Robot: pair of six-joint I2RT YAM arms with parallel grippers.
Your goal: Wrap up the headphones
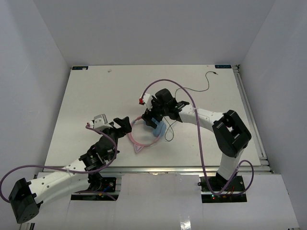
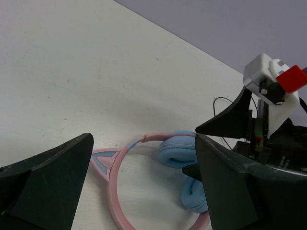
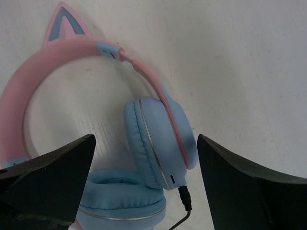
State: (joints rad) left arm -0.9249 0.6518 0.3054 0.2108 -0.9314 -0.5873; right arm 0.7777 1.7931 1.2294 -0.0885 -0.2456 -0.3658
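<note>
My right hand [image 1: 153, 117] is spread wide and holds nothing. It hangs over the headphones [image 3: 158, 143], with one finger on each side of the two light-blue ear cups, which lie folded close together. I cannot tell from the wrist view how far above the cups it is, so the first risk is closing at the wrong height. Too high and the fingers skid off the rounded padding. Too low and they scrape the counter [image 1: 96, 96] and shove the set sideways.

The plug [image 3: 184, 196] enters the nearer cup just by that hand. A finger coming down there could bend the plug or pinch the thin black cable [image 1: 196, 90].

My left hand [image 2: 144, 143] is also wide and empty. It sits just beside the pink headband [image 2: 115, 191] and faces the right hand across the headphones. The two hands are near each other, so if both move in at once I judge a finger-to-finger knock is likely. If only one pushes, the light frame will probably slide or spin on the smooth counter, since nothing pins it.

Further out, the cable trails away across the counter towards the far right corner, well apart from the cups. Pulling on it before the headphones are held would probably drag them along or tug at the plug.
</note>
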